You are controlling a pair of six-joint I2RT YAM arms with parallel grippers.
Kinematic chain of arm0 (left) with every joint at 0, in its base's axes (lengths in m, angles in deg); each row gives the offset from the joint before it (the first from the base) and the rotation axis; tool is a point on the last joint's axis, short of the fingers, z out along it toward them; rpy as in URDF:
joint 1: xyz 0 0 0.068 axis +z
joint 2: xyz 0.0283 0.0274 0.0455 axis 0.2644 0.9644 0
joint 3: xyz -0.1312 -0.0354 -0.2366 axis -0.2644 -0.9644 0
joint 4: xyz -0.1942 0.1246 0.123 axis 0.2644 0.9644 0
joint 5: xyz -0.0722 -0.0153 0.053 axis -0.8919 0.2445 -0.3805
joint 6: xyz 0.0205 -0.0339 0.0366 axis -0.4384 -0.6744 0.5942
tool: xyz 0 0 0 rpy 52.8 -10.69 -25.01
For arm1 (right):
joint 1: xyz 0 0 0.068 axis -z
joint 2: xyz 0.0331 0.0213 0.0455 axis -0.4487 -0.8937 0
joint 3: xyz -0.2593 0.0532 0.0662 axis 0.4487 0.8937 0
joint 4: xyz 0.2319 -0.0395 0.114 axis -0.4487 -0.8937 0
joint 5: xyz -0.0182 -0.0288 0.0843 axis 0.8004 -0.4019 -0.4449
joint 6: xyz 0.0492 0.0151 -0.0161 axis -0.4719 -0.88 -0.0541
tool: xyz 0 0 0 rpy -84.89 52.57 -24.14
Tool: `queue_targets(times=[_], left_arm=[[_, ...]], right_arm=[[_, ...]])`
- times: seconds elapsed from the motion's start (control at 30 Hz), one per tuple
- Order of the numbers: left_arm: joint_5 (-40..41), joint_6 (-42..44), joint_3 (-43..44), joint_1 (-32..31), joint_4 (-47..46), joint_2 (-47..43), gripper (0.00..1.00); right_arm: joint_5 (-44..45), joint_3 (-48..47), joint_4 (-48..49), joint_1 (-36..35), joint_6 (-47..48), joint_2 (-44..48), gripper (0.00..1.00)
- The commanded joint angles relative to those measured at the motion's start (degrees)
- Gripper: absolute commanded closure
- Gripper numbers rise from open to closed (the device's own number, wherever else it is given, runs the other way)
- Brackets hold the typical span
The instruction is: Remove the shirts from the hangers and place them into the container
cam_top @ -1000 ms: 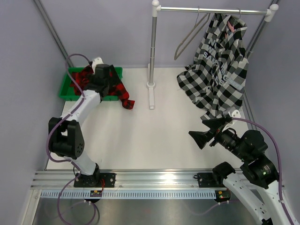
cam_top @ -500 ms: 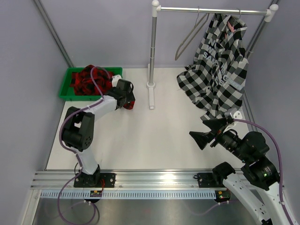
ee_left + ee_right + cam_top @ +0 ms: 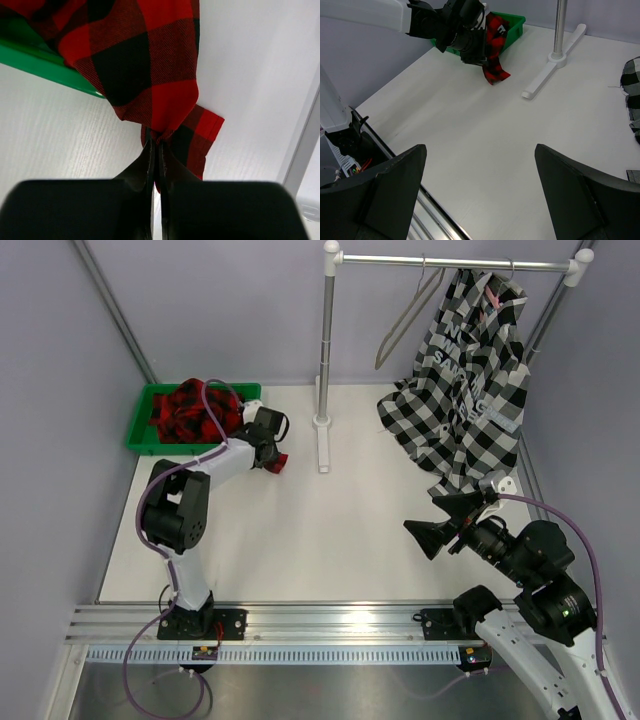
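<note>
Left fingers pinch the loose tail of the red shirt, which lies on the worktop at four o'clock of the container; right fingers stand spread. It looks soft and floppy, so you should grip bunched folds.

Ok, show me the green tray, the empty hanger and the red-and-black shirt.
green tray (image 3: pixel 140 432): top view, bare left rim.
empty hanger (image 3: pixel 408 310): top view, sloping wire arm.
red-and-black shirt (image 3: pixel 165 60): left wrist view, fabric hanging over the tray edge.
</note>
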Motion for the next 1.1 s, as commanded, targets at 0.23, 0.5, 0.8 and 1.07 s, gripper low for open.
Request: queue_targets(times=[0.23, 0.5, 0.8, 1.07], left_arm=[[15.09, 15.94, 11.38, 2.26, -0.61, -8.21, 1.0], [13.27, 32.13, 21.3, 9.55, -10.36, -2.16, 1.0], [8.35, 35.67, 31.06, 13.87, -12.4, 13.75, 0.94], [2.19, 30.22, 35.81, 15.1, -8.62, 22.55, 0.89]], right_arm=[[-0.27, 0.09, 1.56, -0.18, -0.13, 0.53, 0.0], [-0.36, 0.1, 1.74, -0.18, -0.04, -0.44, 0.01], [0.61, -0.08, 1.04, -0.18, 0.22, -3.16, 0.01], [1.4, -0.34, 0.51, -0.18, 0.57, -5.01, 0.01]])
